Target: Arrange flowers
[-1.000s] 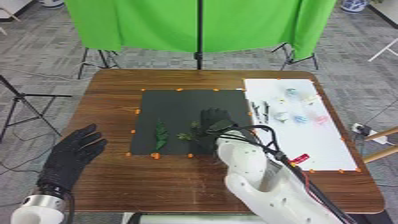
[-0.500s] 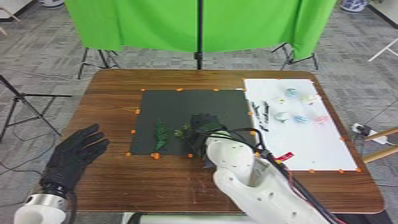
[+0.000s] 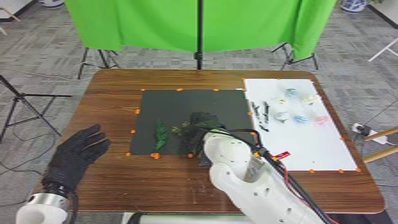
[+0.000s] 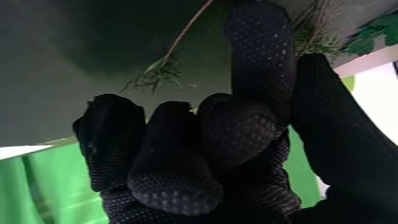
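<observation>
Where reddish stem [image 4: 185,34] ends, green needles [image 4: 162,73] splay.

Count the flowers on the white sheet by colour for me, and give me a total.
Blue flowers: 2
Pink flowers: 1
Pale flowers, whitish or yellowish: 3
Total on the white sheet: 6
</observation>
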Available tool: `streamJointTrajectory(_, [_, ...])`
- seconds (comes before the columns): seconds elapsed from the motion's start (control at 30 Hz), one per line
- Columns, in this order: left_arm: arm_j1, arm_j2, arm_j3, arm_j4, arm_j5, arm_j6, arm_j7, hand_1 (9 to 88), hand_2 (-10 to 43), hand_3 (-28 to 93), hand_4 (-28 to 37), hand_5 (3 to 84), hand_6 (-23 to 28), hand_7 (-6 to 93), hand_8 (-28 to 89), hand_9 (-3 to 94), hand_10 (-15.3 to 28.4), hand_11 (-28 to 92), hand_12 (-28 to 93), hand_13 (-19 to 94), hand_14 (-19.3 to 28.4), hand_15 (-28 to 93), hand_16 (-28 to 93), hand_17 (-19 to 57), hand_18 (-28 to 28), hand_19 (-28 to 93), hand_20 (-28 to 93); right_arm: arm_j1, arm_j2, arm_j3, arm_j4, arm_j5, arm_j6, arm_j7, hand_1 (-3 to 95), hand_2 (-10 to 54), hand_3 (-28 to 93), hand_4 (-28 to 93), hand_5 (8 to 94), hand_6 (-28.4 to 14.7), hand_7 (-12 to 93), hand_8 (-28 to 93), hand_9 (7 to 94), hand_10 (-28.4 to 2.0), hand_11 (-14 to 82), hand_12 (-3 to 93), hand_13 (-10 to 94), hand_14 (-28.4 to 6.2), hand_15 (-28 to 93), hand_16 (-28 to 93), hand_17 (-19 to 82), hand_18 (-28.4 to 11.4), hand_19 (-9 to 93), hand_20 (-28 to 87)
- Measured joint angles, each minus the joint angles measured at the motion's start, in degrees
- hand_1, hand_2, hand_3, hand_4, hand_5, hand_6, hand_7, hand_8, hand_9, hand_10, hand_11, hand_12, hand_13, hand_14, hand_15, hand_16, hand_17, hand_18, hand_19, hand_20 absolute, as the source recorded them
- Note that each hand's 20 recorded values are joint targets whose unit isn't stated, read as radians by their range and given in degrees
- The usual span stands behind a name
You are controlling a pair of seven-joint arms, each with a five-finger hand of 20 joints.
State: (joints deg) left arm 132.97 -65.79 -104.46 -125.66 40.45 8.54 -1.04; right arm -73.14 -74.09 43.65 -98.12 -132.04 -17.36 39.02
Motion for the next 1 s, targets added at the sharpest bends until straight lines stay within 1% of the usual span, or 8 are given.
streamJointTrajectory(0.3, [-0.2,0.12,0.15,0.14,0.04,-0.1,-0.11,32.8,2.1,73,-28.3,38.4,5.0,34.9,-17,36.3,15.0,39,9,30,17.3,53,-8,-4.9,22.7,63,-3,-0.3,-1.1,0.9,0.3,1.1,0.0,0.4,27.1,3.6,80,-24,92.4,-0.5,36,-13,93.7,-5.8,60.9,27.0,94,-3.9,74,30,57,-22.6,93,58])
streamJointTrajectory(0.53, [-0.1,0.13,0.15,0.14,0.04,-0.1,0.09,32.7,2.1,73,-28.3,38.4,5.0,35.0,-17,36.3,14.9,39,9,30,17.3,53,-9,-4.9,22.8,63,-3,-0.6,-0.8,1.4,-0.2,1.1,0.0,0.0,25.5,3.7,78,-24,90.8,-0.2,36,-14,93.7,-6.2,59.4,28.1,93,-4.2,73,31,56,-22.8,93,58])
streamJointTrajectory(0.67, [0.0,0.13,0.11,0.14,0.04,-0.1,0.15,32.7,2.1,73,-28.3,38.4,5.0,34.9,-17,36.2,15.0,39,9,30,17.3,53,-9,-4.9,22.8,63,-3,-0.5,-0.2,1.4,-0.6,0.9,-0.2,-0.3,21.7,3.6,77,-25,90.7,-0.3,36,-14,93.7,-6.2,59.2,28.2,93,-4.2,73,31,55,-22.9,93,58])
streamJointTrajectory(1.0, [0.4,0.05,-0.05,0.07,0.04,-0.1,0.3,32.6,2.0,73,-28.3,38.4,5.0,34.8,-17,36.2,15.2,39,9,30,17.3,53,-9,-4.9,22.8,63,-4,-0.6,1.3,3.1,-2.6,1.1,-3.5,-0.2,19.2,5.2,73,-25,90.6,-0.7,35,-14,93.7,-6.4,58.6,28.3,93,-4.3,73,31,55,-22.8,93,58])
